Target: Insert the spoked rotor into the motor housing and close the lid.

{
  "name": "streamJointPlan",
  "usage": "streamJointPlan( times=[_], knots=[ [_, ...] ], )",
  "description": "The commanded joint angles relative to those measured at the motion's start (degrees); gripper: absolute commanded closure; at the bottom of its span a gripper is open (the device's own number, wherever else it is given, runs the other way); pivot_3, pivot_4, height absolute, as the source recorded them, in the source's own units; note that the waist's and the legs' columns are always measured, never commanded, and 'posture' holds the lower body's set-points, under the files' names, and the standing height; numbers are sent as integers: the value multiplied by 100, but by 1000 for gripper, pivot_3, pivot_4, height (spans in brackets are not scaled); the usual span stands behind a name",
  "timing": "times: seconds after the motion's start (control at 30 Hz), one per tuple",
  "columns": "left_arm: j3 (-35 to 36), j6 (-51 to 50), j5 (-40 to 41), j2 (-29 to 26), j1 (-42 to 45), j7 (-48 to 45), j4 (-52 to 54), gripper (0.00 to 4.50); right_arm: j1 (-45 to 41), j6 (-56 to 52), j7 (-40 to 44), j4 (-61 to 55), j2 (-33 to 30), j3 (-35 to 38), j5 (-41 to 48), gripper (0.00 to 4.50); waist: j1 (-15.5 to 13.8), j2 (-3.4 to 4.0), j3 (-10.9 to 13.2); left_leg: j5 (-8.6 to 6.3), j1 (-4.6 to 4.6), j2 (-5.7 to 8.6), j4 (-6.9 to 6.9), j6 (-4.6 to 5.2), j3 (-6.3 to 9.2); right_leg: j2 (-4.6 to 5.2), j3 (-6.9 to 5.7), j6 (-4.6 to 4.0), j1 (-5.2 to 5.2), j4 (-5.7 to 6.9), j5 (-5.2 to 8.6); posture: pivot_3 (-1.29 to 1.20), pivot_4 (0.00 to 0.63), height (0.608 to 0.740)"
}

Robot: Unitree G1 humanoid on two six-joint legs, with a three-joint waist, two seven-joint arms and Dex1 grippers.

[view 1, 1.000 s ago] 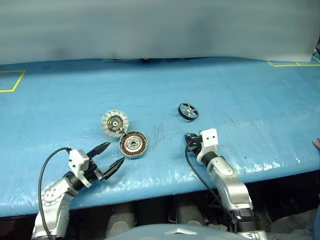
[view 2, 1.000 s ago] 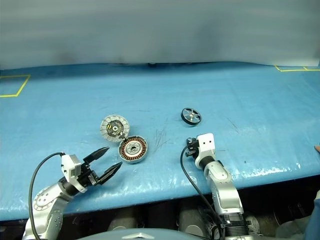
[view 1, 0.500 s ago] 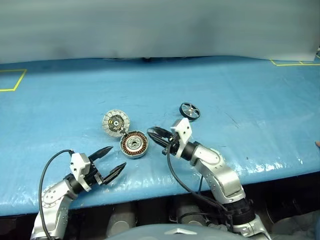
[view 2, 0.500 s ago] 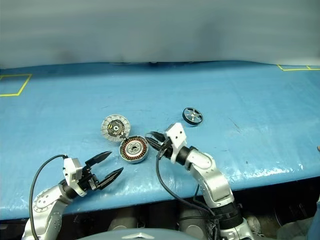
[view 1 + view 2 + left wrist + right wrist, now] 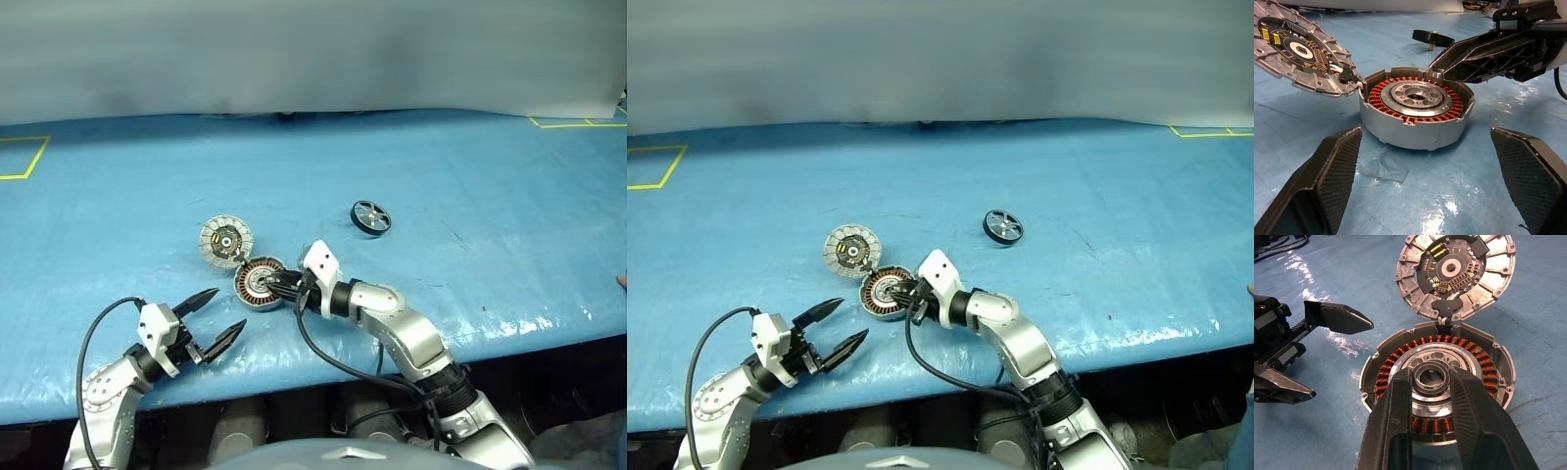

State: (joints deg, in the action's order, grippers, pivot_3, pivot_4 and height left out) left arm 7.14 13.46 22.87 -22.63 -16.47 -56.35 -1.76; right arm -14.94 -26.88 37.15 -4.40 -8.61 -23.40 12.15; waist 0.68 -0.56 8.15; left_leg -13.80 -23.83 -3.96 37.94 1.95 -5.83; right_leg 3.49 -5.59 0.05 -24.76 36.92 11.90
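R claw [image 5: 284,285] over motor housing [image 5: 257,284] centre, lid [image 5: 225,241] behind

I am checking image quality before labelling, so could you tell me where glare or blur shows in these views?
Left wrist view: white glare patches on the blue table cover in front of the motor housing; the left end effector's fingers look soft up close. Right wrist view: glare on the cover at upper left; the housing's windings are crisp. Left eye view: sheen along the cover's near edge at right; the grey backdrop is featureless.
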Motion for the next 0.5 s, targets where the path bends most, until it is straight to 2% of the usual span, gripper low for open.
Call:
streamJointPlan(
  times=[0.03, 0.5],
  knots=[
    [14, 163, 6, 6, 2, 31, 46, 0, -190, 60, 14, 79, 145, -56, -28, 3792, 2, 0, 0, 0, 1, 0, 0, 0, 0, 0, 0, 0, -1, 0, 0, 0, 150, 740],
    [16, 253, -48, -2, -69, 187, 24, 0, -352, 210, 13, 625, 293, 0, -151, 3792, 2, 1, 0, -1, 4, 0, 1, 0, 0, 2, -1, 0, -2, 0, 0, 0, 150, 740]
  ],
)
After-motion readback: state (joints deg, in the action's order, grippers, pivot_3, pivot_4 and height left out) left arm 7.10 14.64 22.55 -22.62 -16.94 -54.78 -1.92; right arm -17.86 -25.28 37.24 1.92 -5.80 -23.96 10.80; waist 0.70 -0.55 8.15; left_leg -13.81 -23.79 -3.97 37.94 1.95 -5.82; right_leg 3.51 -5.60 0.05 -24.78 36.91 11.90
